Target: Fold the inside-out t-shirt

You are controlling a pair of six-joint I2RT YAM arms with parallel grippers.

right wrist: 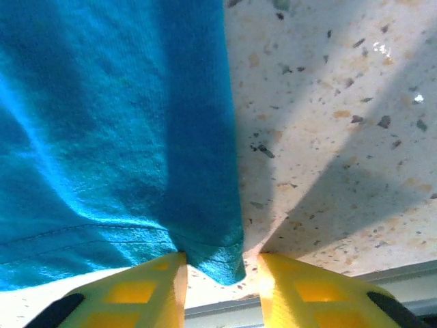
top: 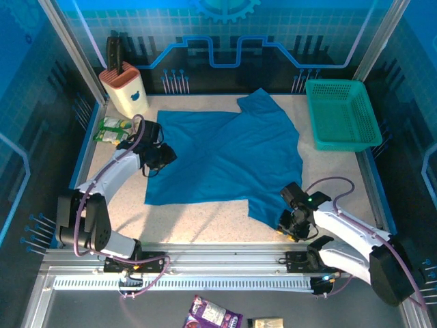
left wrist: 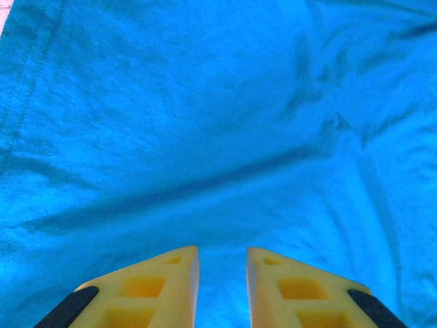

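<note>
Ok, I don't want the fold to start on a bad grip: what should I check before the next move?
1. Right gripper straddling a shirt corner: ok.
2. Right gripper clamped on it: not ok, a gap shows.
3. Left gripper at the shirt's left edge: ok.
4. Left gripper holding cloth: not ok, it's empty.
5. Basket apart from shirt: ok.

From here the t-shirt (top: 225, 157) is soft, matt cloth with a stitched hem, the table (top: 205, 222) a smooth, speckled, stone-like top, the basket (top: 341, 113) shiny moulded plastic mesh, and the right hand (right wrist: 222, 268) has fingers (right wrist: 147, 290) of smooth matt yellow plastic.
</note>
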